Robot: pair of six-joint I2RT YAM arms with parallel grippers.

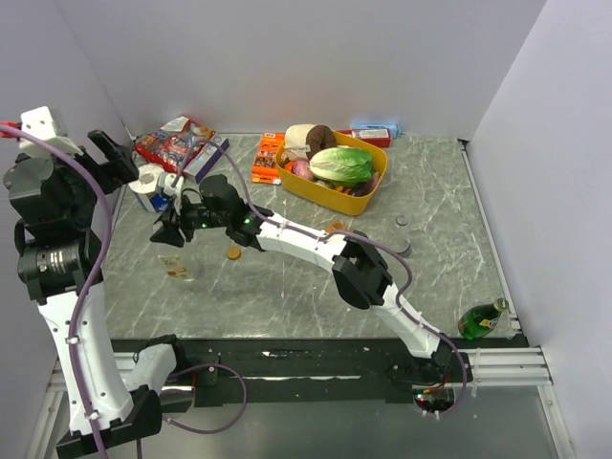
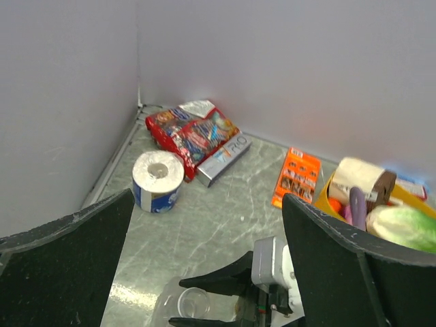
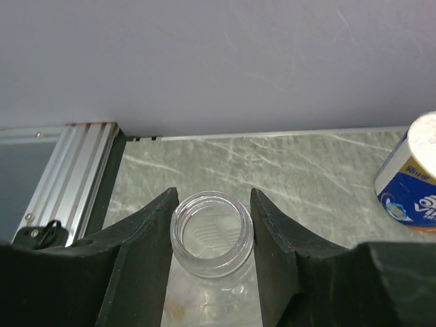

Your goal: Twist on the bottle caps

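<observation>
A clear bottle (image 1: 179,266) stands open, without a cap, at the left of the table. My right gripper (image 1: 164,235) reaches across and is shut on its neck. In the right wrist view both fingers (image 3: 146,231) press the rim of the bottle (image 3: 211,235). The left wrist view shows the bottle (image 2: 191,303) from above. An orange-gold cap (image 1: 232,252) lies on the table just right of the bottle. My left gripper (image 1: 115,153) hangs open and empty, high above the left edge (image 2: 208,197). An orange thing (image 1: 335,228) peeks from behind the right arm. A greyish bottle (image 1: 402,234) stands mid-right. White and black caps are not visible.
A toilet roll (image 1: 148,182), a red snack bag (image 1: 172,143) and a box stand at the back left. An orange pack (image 1: 266,158) and a yellow tub (image 1: 375,186) of vegetables are at the back. A green glass bottle (image 1: 481,318) stands at the front right edge.
</observation>
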